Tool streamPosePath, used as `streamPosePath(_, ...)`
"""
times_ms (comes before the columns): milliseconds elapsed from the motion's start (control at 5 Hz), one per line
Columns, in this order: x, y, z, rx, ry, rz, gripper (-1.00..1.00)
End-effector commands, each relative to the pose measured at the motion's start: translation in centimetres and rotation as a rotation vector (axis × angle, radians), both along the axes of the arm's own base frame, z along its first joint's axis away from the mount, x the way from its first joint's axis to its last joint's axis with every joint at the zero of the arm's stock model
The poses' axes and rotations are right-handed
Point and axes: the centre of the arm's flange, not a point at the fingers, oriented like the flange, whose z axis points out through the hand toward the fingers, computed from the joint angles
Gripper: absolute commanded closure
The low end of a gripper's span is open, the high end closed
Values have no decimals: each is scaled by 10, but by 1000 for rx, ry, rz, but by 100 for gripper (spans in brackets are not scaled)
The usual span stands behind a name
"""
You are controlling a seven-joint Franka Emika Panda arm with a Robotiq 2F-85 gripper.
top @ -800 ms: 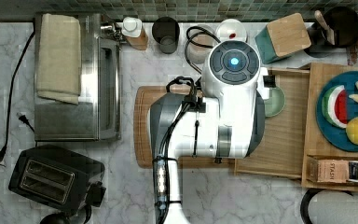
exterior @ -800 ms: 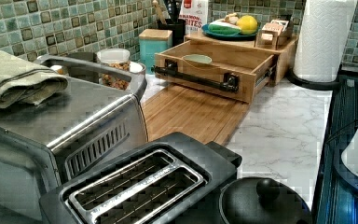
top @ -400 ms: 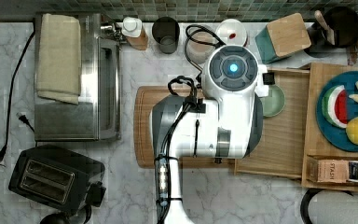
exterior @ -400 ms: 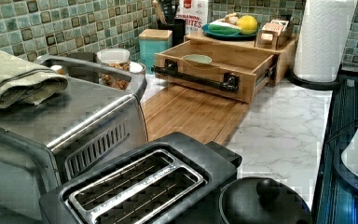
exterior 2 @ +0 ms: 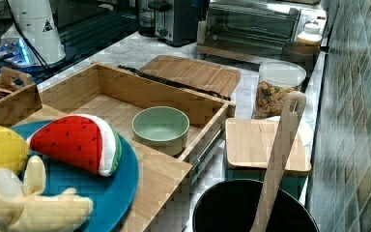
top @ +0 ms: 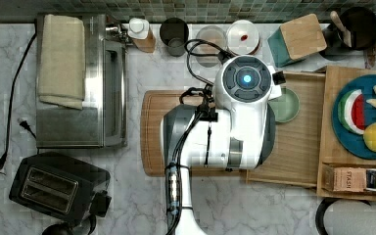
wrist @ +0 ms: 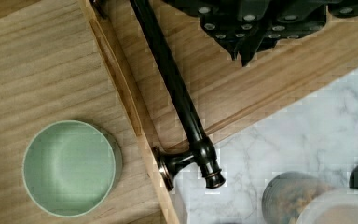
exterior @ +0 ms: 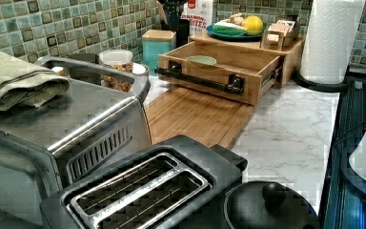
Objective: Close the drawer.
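The drawer (exterior: pixel 219 71) stands pulled out of the wooden box unit (exterior: pixel 286 50), its front wall reaching over the near edge of the grooved cutting board (exterior: pixel 195 117) that lies flat on the marble table (exterior: pixel 286 138). In the left view the drawer sits toward the back of the table, out in front of the box unit, with a long dark bar handle (exterior: pixel 198 78) fixed across its front on two brackets. A pale green bowl (exterior 2: pixel 160 129) rests inside on the drawer's flat wooden bottom, near the wall on the right view's right. On top of the box unit lies a blue plate (exterior 2: pixel 121 188) with a toy watermelon slice (exterior 2: pixel 77 142), a lemon (exterior 2: pixel 0 150) and a banana (exterior 2: pixel 34 203). From above, the white robot arm (top: pixel 225 132) reaches over the cutting board and the drawer's front, hiding much of both. In the wrist view the hand (wrist: pixel 244 51) hangs dark above the cutting board, just beside the bar handle and not touching it; its two fingertips (wrist: pixel 248 55) come to a point close together, so it looks nearly closed and carries nothing. A jar of cereal (exterior 2: pixel 274 92) and a teal box with a wooden lid (exterior 2: pixel 265 147) stand by the tiled wall next to the drawer. A toaster oven (exterior: pixel 52 133) with a folded towel (exterior: pixel 14 81) on it and a black toaster (exterior: pixel 143 191) fill the left view's foreground.
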Motion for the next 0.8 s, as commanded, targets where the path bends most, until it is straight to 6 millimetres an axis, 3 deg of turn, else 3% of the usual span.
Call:
streamPosePath(200, 10, 27, -21, 42, 26, 207, 100)
streamPosePath(800, 13, 48, -78, -49, 40, 322, 100)
